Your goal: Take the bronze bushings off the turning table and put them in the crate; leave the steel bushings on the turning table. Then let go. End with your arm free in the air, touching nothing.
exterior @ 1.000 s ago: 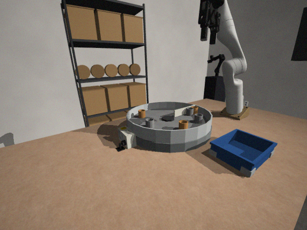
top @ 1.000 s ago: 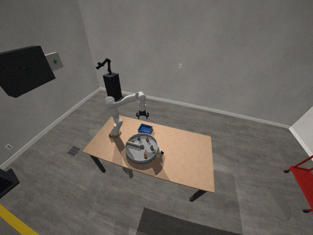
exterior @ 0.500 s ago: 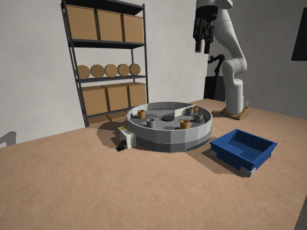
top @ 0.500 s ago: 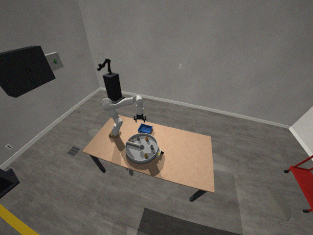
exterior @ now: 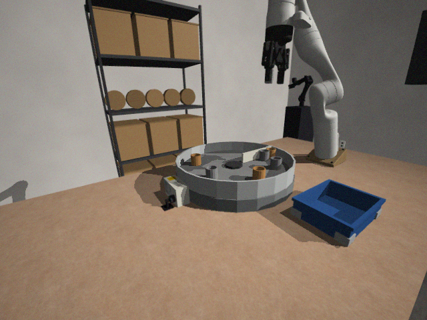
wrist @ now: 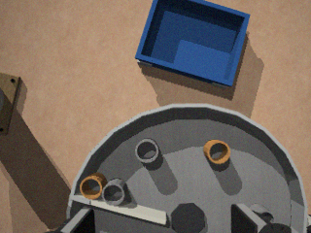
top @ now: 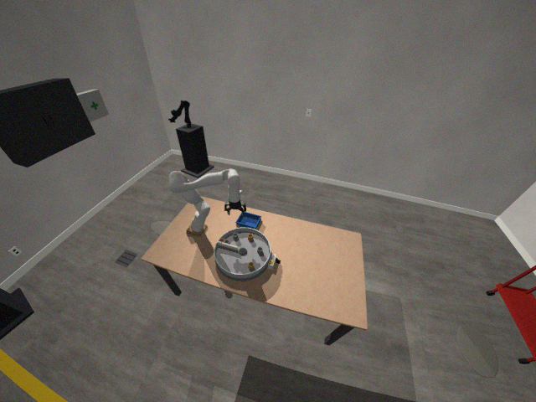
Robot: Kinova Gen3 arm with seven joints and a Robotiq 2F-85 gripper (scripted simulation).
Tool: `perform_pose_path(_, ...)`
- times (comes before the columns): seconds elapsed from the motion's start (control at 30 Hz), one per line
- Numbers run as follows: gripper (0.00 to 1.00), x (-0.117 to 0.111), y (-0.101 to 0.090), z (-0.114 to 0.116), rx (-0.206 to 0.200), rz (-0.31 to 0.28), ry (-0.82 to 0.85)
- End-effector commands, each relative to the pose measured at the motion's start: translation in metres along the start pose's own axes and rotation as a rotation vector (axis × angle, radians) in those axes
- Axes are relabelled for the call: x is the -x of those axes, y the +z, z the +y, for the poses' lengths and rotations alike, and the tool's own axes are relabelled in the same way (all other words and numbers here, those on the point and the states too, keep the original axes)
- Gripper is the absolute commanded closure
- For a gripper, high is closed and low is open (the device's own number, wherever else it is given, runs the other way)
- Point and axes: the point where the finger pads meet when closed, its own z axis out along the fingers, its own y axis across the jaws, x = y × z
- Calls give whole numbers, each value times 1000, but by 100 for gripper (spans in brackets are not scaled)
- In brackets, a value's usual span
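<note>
From where I stand I can't make out any words, numbers or brand names. The one sign I can read is a green cross [top: 94, 105] on the pale box [top: 100, 113] at the far left wall, just beside the dark cabinet [top: 43, 121]. It's a plain cross, and I see no lettering around it.

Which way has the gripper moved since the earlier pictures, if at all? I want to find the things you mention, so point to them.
Yes: in the exterior view, the gripper [top: 236, 212] [exterior: 275, 83] [wrist: 162, 222] is lower and nearer the shelf rack [exterior: 203, 86].
</note>
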Motion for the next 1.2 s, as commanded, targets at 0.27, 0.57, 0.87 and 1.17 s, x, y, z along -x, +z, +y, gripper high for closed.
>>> perform_pose_path(0.27, 0, 7, 3, -12, 9, 17, 13)
perform_pose_path(0.57, 0, 42, 33, -47, 7, 20, 18)
perform_pose_path(0.87, 0, 42, 33, -47, 7, 20, 18)
perform_pose_path(1.17, 0, 76, 62, -83, 5, 22, 23)
